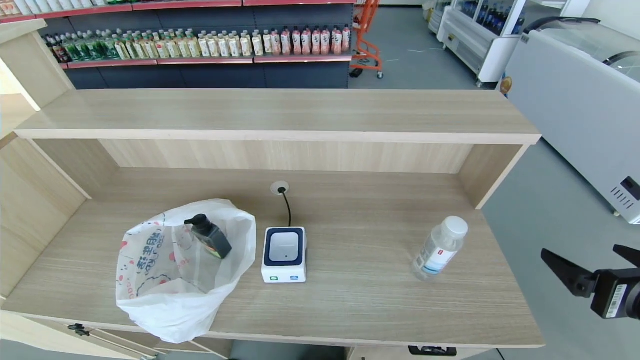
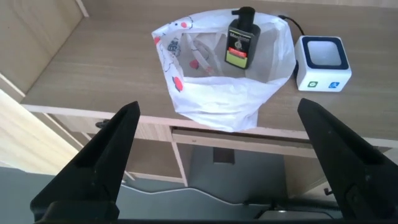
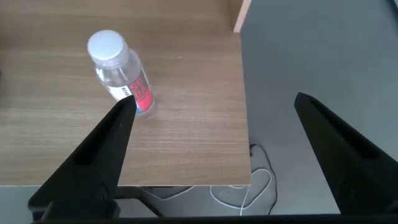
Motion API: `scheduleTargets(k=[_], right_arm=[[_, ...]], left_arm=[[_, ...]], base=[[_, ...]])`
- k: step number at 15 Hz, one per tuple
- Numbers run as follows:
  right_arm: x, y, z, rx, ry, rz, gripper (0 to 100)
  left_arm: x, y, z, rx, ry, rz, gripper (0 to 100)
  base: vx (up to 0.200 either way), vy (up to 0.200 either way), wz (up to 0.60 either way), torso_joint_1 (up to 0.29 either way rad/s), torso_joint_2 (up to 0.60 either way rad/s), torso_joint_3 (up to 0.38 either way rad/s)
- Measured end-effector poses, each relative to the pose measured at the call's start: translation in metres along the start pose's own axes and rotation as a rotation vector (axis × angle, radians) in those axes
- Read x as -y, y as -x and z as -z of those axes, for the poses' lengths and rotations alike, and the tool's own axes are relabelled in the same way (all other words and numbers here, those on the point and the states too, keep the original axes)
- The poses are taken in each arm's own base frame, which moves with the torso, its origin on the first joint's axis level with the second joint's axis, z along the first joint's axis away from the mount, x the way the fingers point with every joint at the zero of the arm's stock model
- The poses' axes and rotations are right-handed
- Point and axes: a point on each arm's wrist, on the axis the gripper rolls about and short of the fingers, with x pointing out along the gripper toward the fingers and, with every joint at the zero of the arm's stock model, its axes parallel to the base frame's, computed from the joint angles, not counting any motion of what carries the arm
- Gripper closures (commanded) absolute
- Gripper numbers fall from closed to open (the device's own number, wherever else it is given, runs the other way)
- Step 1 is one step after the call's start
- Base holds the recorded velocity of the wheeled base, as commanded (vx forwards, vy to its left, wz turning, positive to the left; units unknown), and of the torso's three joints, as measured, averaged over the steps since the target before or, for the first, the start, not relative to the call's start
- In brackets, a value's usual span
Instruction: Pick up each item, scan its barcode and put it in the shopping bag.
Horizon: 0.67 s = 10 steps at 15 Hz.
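A clear water bottle [image 1: 440, 247] with a white cap stands upright on the right part of the wooden counter [image 1: 350, 300], also seen as the bottle [image 3: 120, 73]. A white shopping bag [image 1: 175, 272] sits open at the left, with a dark pump bottle [image 1: 210, 236] inside it; the bag [image 2: 217, 93] and pump bottle [image 2: 239, 40] show from the left wrist. A white barcode scanner [image 1: 284, 254] lies between bag and bottle. My right gripper [image 1: 595, 262] hangs open off the counter's right end. My left gripper [image 2: 221, 155] is open, held in front of the counter's edge below the bag.
A raised shelf [image 1: 280, 115] runs over the back of the counter, with side walls at both ends. The scanner's black cable [image 1: 287, 207] goes to a hole at the rear. Store shelving with drinks [image 1: 200, 45] and freezers [image 1: 575, 95] stand beyond.
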Motion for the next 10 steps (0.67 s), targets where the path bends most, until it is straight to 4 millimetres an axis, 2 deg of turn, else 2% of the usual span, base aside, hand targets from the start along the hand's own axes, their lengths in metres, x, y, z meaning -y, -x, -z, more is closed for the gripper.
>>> scheduleTargets(k=[5,10], right_arm=[[-0.003,0.002,0.02,-0.138,0.068,-0.132,0],[-0.003,-0.003,0.033,-0.216,0.137,-0.108,0]], left_arm=[[0.0,0.0,0.0,0.0,0.0,0.0,0],[0.0,0.0,0.0,0.0,0.0,-0.001,0]], base=[[0.0,0.0,0.0,0.0,0.0,0.0],[0.0,0.0,0.0,0.0,0.0,0.0]])
